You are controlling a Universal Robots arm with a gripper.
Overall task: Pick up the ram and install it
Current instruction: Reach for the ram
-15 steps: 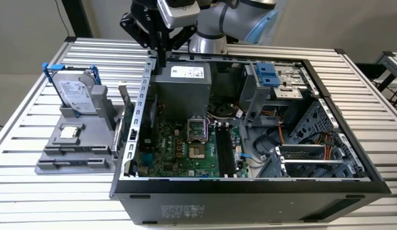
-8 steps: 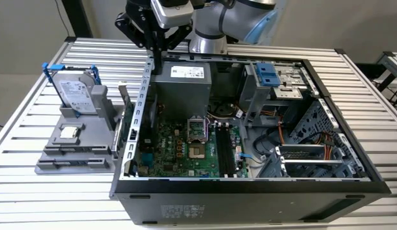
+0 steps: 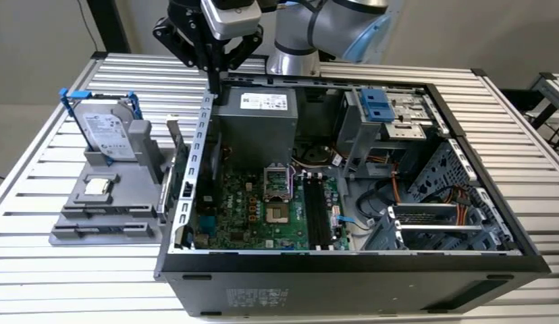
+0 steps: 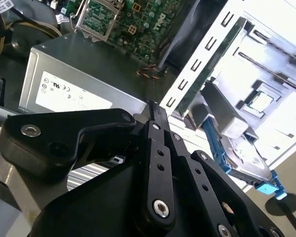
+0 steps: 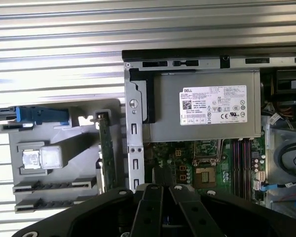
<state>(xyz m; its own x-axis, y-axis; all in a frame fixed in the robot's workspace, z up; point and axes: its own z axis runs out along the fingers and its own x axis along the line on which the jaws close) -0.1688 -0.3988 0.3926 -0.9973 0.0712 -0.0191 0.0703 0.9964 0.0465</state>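
Closest in the exterior view, an open computer case (image 3: 352,283) sits on the surface (image 3: 63,283); the tool (image 3: 215,88) hangs over its far edge. In the second wrist view its fingers (image 4: 157,133) are squeezed together above the power supply (image 4: 89,64). In the first wrist view a green card (image 5: 106,153) stands beside the case. I cannot tell where the ram is.
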